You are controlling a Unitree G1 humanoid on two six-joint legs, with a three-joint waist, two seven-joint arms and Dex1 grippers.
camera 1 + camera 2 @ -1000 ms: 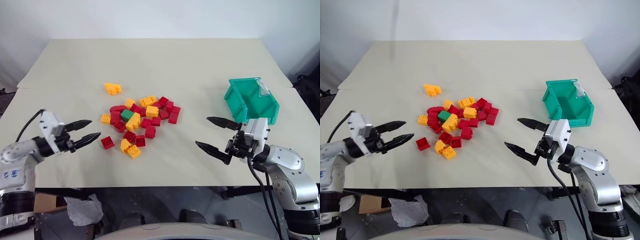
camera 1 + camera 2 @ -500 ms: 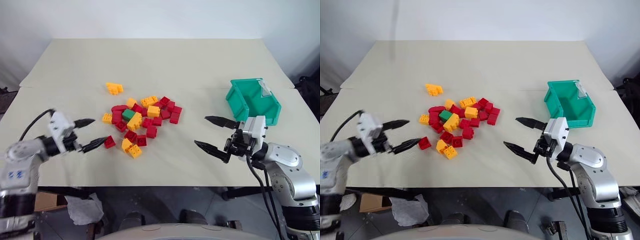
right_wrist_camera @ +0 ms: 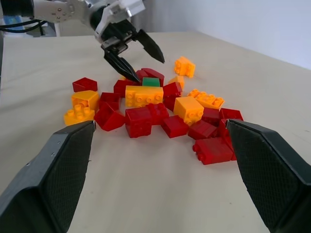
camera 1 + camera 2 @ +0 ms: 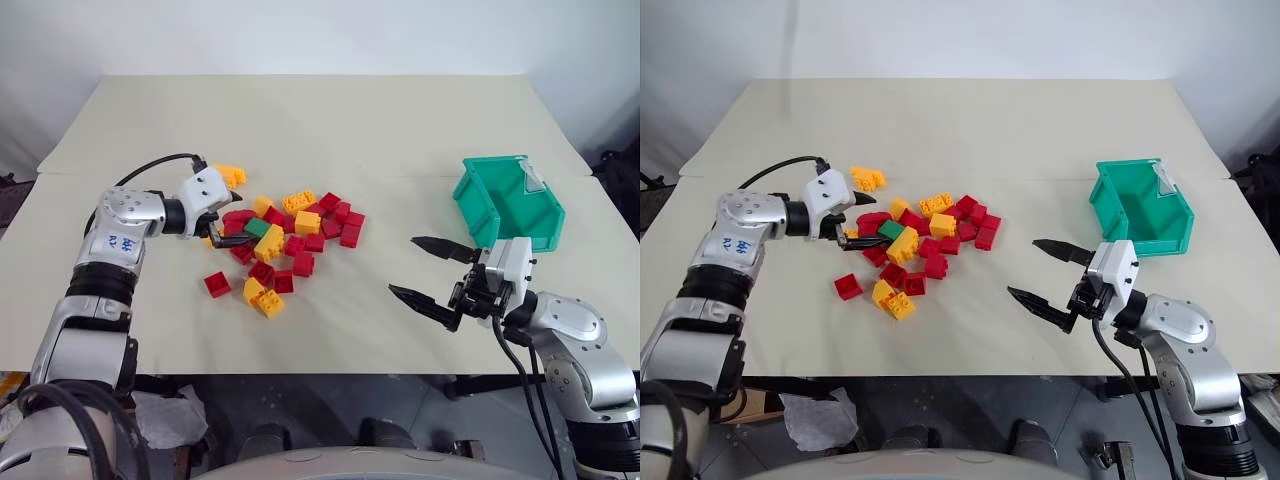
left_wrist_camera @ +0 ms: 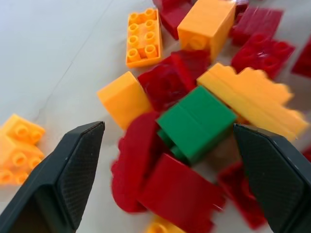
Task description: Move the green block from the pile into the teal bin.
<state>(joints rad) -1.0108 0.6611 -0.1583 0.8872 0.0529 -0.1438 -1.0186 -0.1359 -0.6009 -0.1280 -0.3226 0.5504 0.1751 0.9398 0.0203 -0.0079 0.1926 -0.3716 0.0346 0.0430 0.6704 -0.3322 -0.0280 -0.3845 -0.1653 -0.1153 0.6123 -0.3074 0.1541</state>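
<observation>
In the left eye view, the pile (image 4: 280, 240) of red and yellow-orange bricks lies on the table (image 4: 320, 130), and every place here is given from it. The green block (image 4: 256, 228) sits in the pile's upper left part, among red bricks and just beside a long yellow brick (image 4: 268, 243). The left gripper (image 4: 222, 226) hangs at the pile's left edge, its jaws spread wide and empty, close to the green block but not on it. A small yellow cluster (image 4: 230, 175) lies apart from the pile on its far left side. The teal bin (image 4: 508, 203) stands well to the right of the pile, its inside bare. The right gripper (image 4: 432, 273) hovers between the pile and the bin, nearer the table's front edge, its jaws wide and holding nothing.

The right eye view gives the same layout; a lone red brick (image 4: 848, 286) lies just off the pile's front left corner.

In the left wrist view, the green block (image 5: 197, 122) lies in the gap between the two black fingers (image 5: 73, 170), resting on red bricks with the long yellow brick touching its side. Neither finger touches it.

In the right wrist view, the pile spreads ahead of this gripper's wide fingers (image 3: 63, 170), and the left gripper (image 3: 139, 57) hangs over the pile's far side, just above the green block (image 3: 151, 82).
</observation>
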